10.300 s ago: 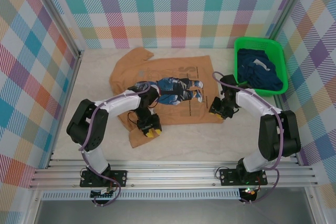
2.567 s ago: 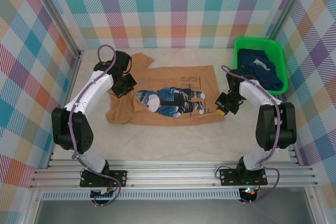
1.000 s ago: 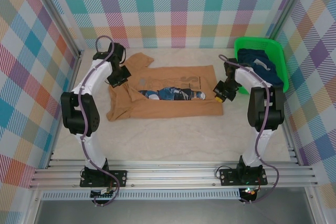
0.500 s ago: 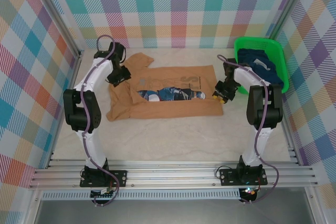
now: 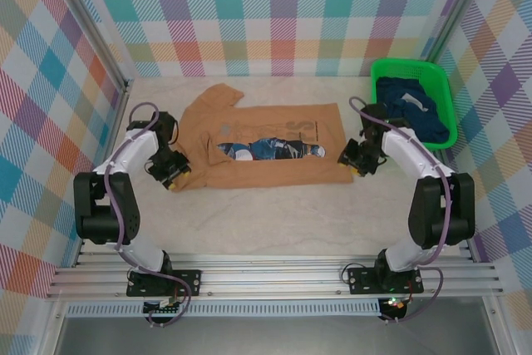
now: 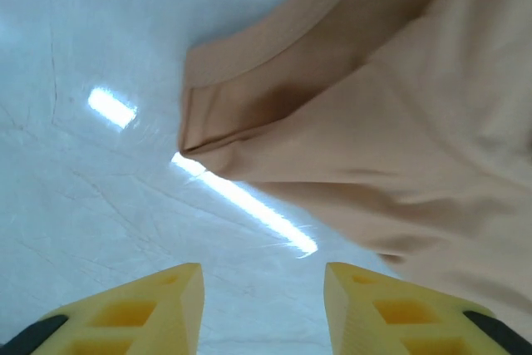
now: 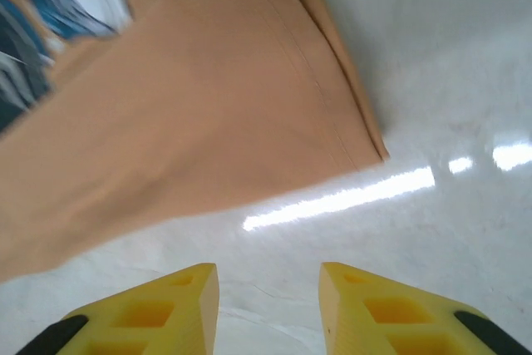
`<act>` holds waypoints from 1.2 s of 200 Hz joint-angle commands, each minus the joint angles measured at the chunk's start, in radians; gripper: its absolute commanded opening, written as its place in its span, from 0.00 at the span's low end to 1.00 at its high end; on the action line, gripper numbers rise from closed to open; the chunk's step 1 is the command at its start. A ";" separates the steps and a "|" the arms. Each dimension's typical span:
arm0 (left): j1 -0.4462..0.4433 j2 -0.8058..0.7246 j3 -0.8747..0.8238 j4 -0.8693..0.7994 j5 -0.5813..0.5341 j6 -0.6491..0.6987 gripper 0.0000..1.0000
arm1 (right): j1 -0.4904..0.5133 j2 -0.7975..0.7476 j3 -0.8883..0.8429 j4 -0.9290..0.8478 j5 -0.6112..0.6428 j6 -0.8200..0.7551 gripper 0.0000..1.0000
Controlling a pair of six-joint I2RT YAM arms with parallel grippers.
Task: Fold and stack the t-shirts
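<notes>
The tan-orange t-shirt (image 5: 274, 170) lies flat mid-table, its near part folded up so that a strip of the blue-and-white print (image 5: 266, 149) shows. My left gripper (image 5: 173, 174) is open just off the shirt's near left corner; in the left wrist view the left gripper (image 6: 264, 313) has bare table between its yellow fingers and the t-shirt (image 6: 399, 122) beyond them. My right gripper (image 5: 351, 160) is open at the near right corner. In the right wrist view the right gripper (image 7: 268, 309) holds nothing, and the t-shirt (image 7: 191, 106) lies ahead. The navy t-shirts (image 5: 411, 114) are piled in the basket.
The green mesh basket (image 5: 416, 64) stands at the back right against the checked wall. Checked walls close the table on three sides. Bare tabletop (image 5: 266, 222) runs between the shirt and the arm bases.
The shirt's near part was folded over the print. In the last half second my left gripper came from the far left sleeve to the near left corner, and my right gripper drew slightly nearer.
</notes>
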 commanded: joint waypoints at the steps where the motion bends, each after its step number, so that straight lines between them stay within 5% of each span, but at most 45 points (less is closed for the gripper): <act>1: 0.009 0.030 -0.013 0.058 0.045 0.040 0.38 | 0.004 -0.001 -0.045 0.026 -0.037 -0.024 0.35; 65: 0.010 0.121 -0.021 0.104 -0.092 0.101 0.28 | 0.001 0.077 -0.066 0.052 0.018 -0.017 0.36; 128: 0.011 0.192 0.062 0.096 -0.217 0.191 0.00 | 0.001 0.223 0.005 0.021 0.147 -0.060 0.36; 198: 0.012 0.192 0.148 0.005 -0.308 0.257 0.00 | -0.001 0.233 -0.011 0.002 0.195 -0.086 0.17; 240: 0.012 0.135 0.152 -0.078 -0.292 0.208 0.00 | 0.001 0.163 -0.020 -0.017 0.162 -0.089 0.26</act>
